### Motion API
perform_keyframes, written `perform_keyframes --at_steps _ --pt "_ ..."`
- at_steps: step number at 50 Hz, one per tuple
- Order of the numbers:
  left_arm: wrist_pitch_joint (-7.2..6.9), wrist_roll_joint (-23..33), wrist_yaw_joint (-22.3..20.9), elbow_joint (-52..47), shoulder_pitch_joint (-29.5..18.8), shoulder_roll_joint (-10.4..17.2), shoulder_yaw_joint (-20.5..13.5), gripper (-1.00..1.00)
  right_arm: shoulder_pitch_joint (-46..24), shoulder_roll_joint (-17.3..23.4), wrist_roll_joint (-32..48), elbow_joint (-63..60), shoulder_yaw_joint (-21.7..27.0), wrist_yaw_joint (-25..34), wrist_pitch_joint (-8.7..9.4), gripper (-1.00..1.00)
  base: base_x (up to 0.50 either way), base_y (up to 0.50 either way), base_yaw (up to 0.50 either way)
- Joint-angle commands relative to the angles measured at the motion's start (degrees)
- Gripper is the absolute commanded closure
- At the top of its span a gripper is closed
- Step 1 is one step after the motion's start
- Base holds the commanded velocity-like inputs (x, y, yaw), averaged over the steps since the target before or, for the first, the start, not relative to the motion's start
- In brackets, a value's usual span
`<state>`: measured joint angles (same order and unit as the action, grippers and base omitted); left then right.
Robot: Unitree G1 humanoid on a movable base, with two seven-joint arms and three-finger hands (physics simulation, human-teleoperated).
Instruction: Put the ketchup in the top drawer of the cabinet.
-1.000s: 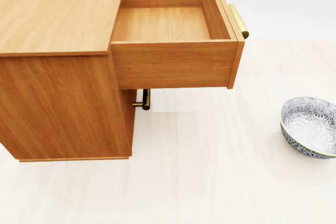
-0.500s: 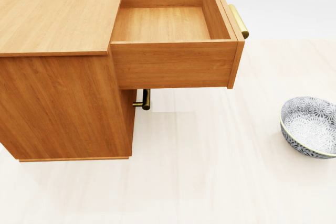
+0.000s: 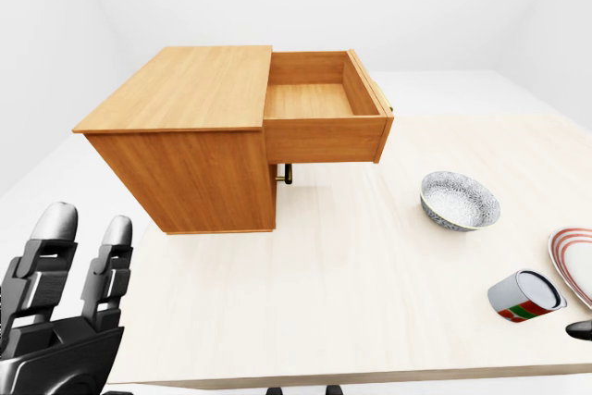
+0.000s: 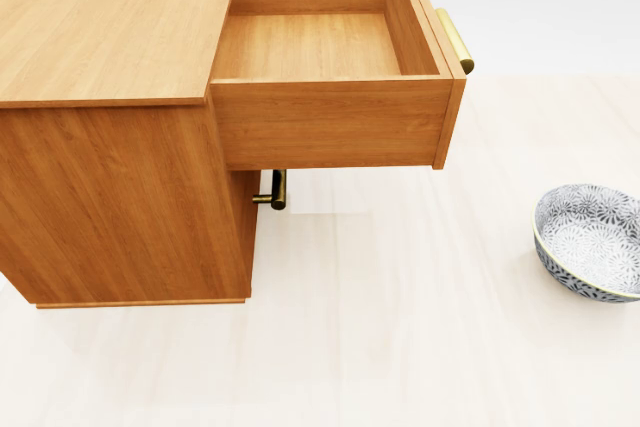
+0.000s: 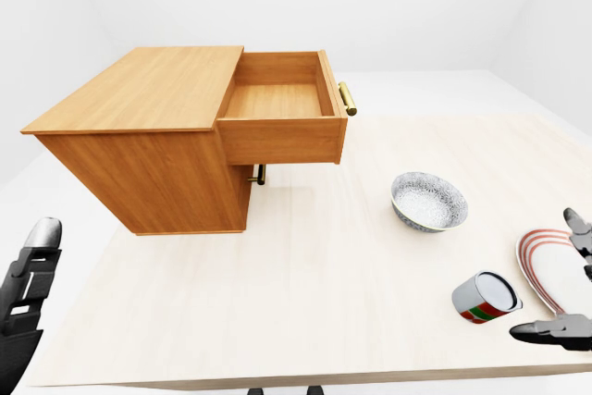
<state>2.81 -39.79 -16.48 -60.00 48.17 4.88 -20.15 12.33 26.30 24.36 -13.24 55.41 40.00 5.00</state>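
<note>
The wooden cabinet point(image 3: 185, 90) stands on the pale table at the upper left of the eye views. Its top drawer point(image 4: 310, 45) is pulled out to the right and is empty inside, with a brass handle point(image 4: 455, 39) on its face. No ketchup bottle shows in any view. My left hand point(image 3: 65, 293) is at the bottom left of the left-eye view, fingers straight and empty, well short of the cabinet. My right hand point(image 5: 560, 279) shows at the right edge of the right-eye view with fingers spread, holding nothing, over a striped plate.
A patterned grey bowl point(image 3: 460, 201) sits on the table to the right of the cabinet. A mug with red and green bands stands upright near the red-striped plate point(image 3: 573, 261). A lower drawer handle point(image 4: 275, 190) sticks out beneath the open drawer.
</note>
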Motion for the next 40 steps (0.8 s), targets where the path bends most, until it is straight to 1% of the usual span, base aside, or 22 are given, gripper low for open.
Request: perform_keyframes --at_steps 1,5,11,13,16,26,30,34,40 --pt "2.19 2.2 1.2 0.0 -5.1 -0.9 1.0 -1.00 -2.9 0.8 -1.6 15.9 -1.8 0.0 0.00 -1.00 0.00 0.00 0.00" --pt "2.19 2.4 1.2 0.0 -5.2 -0.9 1.1 -1.00 -2.9 1.4 -1.6 17.3 -1.8 0.0 0.00 -1.00 0.00 0.00 0.00" --pt "2.19 2.3 0.9 0.0 -5.0 -1.1 1.0 -1.00 -2.9 1.7 -0.3 18.4 -2.9 0.0 0.00 -1.00 0.00 0.00 0.00" --pt "2.19 2.6 0.9 0.0 -5.2 -1.2 1.2 -1.00 -3.3 2.3 0.8 18.7 -3.4 0.0 0.00 -1.00 0.00 0.00 0.00" --pt "2.19 2.4 1.3 0.0 -5.2 -0.8 1.1 -1.00 -3.7 2.9 1.9 17.8 -3.8 0.0 0.00 -1.00 0.00 0.00 0.00" --pt "2.19 2.6 1.4 0.0 -4.6 -0.6 1.7 -1.00 -4.4 3.5 4.2 18.4 -5.5 0.0 0.00 -1.00 0.00 0.00 0.00" --pt "2.19 2.3 1.9 0.0 -4.8 -0.1 1.5 -1.00 -4.9 3.1 4.7 19.1 -6.4 0.0 0.00 -1.00 0.00 0.00 0.00" --pt "2.19 1.9 2.2 0.0 -5.2 0.0 0.9 -1.00 -5.5 3.6 4.8 20.3 -7.2 0.0 0.00 -1.00 0.00 0.00 0.00" --pt "2.19 2.4 2.0 0.0 -5.3 -0.3 1.2 -1.00 -5.5 3.6 4.4 21.6 -8.2 0.0 0.00 -1.00 0.00 0.00 0.00"
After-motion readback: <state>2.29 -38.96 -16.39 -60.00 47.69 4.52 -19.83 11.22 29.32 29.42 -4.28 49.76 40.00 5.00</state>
